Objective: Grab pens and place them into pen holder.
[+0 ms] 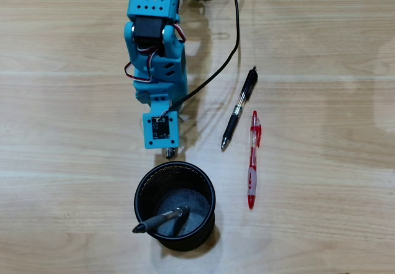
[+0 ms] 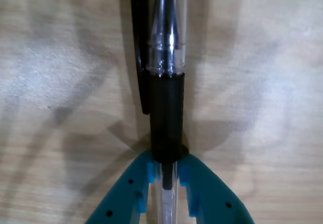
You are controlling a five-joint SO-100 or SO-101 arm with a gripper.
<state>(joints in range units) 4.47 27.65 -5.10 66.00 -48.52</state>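
Gripper: pressed together on a clear pen with a black grip, pinched at the barrel just below that grip in the wrist view.
Held pen, long axis: ran straight up the wrist view, in line with the fingers, clip along its left side; far end cut off by the top edge, so tip or tail forward could not be told.
Held pen in the overhead view: hidden under the blue arm; only a small dark stub showed below the wrist.
Pen holder: black mesh cup, upright, just below the arm's end in the overhead view, its near rim close to that stub.
Coming move, as judged: short travel downward in the overhead view to bring the pen over the opening, then tilt so the long axis pointed into the cup.
Already in the cup: one dark pen, leaning, one end resting on the lower-left rim.
Black pen on the table: right of the arm, axis steeply diagonal, tip toward lower left.
Red pen: just right of the black one, axis near vertical, apart from the cup.
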